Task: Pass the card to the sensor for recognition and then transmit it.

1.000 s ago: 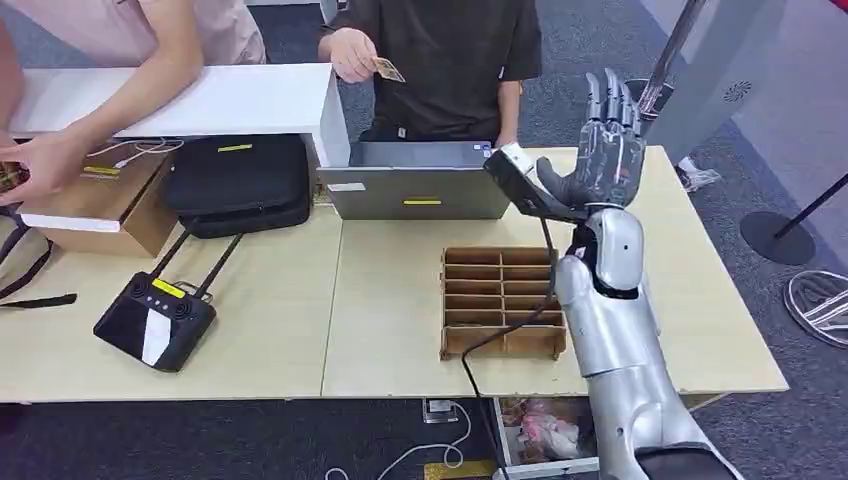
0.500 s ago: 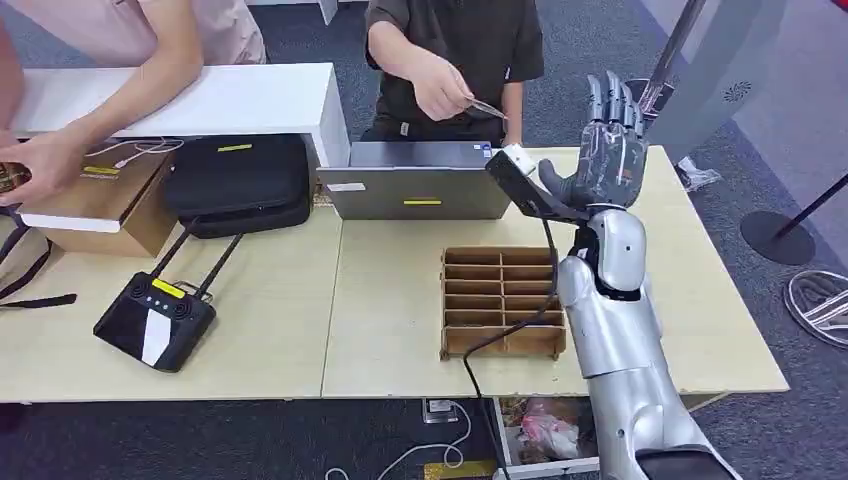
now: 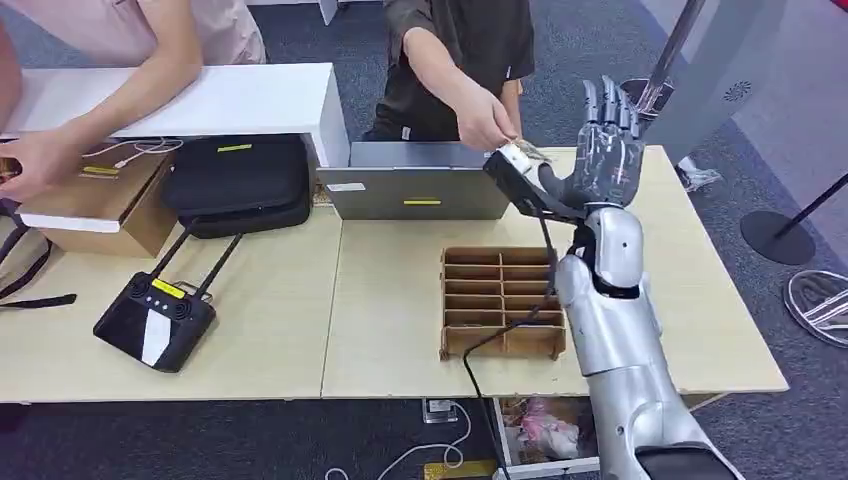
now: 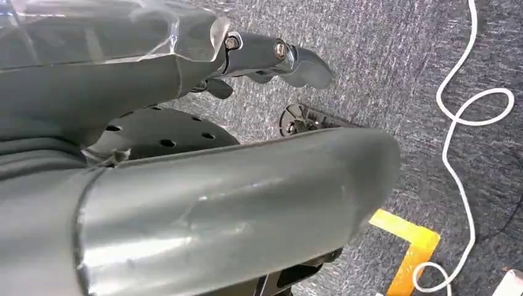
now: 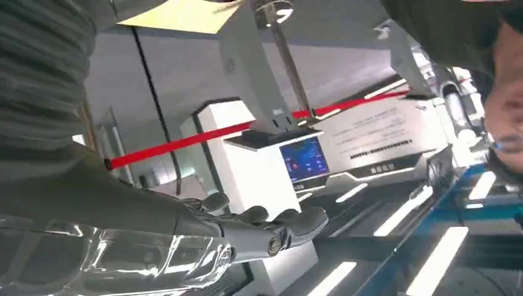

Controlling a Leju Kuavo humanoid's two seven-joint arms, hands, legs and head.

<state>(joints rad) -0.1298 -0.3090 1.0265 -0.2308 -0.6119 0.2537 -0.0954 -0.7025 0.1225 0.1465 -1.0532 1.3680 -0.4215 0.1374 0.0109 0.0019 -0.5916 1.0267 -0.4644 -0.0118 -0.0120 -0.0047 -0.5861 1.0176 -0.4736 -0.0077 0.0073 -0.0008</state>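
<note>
I see my right robot hand [image 3: 607, 150] raised, fingers spread and holding nothing; the person's hand [image 3: 487, 122] holds the card [image 3: 531, 151] just beside its thumb.

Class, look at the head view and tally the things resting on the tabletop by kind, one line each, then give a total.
Laptop: 1
Black case: 1
Cardboard box: 1
Black remote controller: 1
Wooden divider tray: 1
Total: 5
</note>
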